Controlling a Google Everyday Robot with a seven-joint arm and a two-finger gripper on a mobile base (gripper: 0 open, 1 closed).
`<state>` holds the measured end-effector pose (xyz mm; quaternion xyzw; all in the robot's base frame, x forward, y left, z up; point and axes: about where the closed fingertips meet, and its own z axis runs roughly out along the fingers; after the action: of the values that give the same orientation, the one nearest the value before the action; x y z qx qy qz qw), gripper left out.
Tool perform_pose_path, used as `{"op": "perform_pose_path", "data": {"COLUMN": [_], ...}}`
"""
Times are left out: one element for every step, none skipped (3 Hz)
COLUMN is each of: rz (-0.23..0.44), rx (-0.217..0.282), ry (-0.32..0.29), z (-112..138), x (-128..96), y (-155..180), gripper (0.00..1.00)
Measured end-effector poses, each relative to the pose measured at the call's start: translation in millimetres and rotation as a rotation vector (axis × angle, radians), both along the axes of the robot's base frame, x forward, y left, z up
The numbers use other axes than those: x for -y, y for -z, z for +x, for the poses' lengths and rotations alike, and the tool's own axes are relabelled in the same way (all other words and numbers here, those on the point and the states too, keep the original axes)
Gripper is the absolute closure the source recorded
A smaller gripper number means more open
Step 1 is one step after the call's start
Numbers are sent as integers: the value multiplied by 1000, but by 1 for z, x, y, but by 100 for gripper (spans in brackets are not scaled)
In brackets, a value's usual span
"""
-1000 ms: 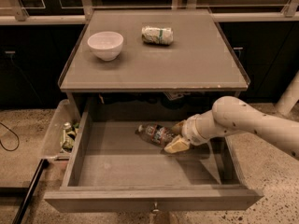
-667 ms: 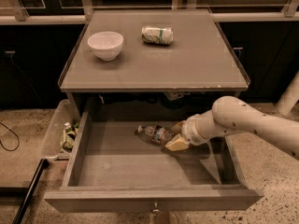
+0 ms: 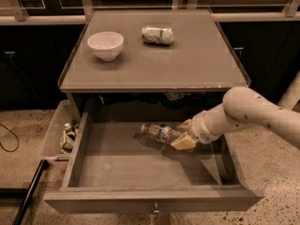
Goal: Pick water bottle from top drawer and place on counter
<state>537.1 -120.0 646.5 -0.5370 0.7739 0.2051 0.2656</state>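
Note:
The water bottle (image 3: 158,132) is held on its side just above the floor of the open top drawer (image 3: 140,165), towards the back, with its cap pointing left. My gripper (image 3: 183,135) reaches in from the right. Its tan fingers (image 3: 183,144) sit on either side of the bottle's right end, closed on it. The bottle hangs low in the drawer. The counter (image 3: 154,62) is the grey tabletop directly above the drawer.
A white bowl (image 3: 105,44) and a white-and-green wrapped packet (image 3: 158,35) sit on the counter's far part. A clear plastic bin with cans (image 3: 63,136) stands left of the drawer. A small knob (image 3: 156,211) is on the drawer front. The counter's front edge overhangs the drawer's back.

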Motion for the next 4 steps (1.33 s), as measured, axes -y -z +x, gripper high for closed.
{"op": "perform_pose_path", "data": {"rz": [-25,-86,-137,-121], "rx": [3,39,99,199], "ry": [-63,-110,-103,-38], "z": [-19,-31,-28,-7], "x": [-3,-5,4,33], "y": [-57,-124,-186,-246], "gripper": [100,100,100,100]}}
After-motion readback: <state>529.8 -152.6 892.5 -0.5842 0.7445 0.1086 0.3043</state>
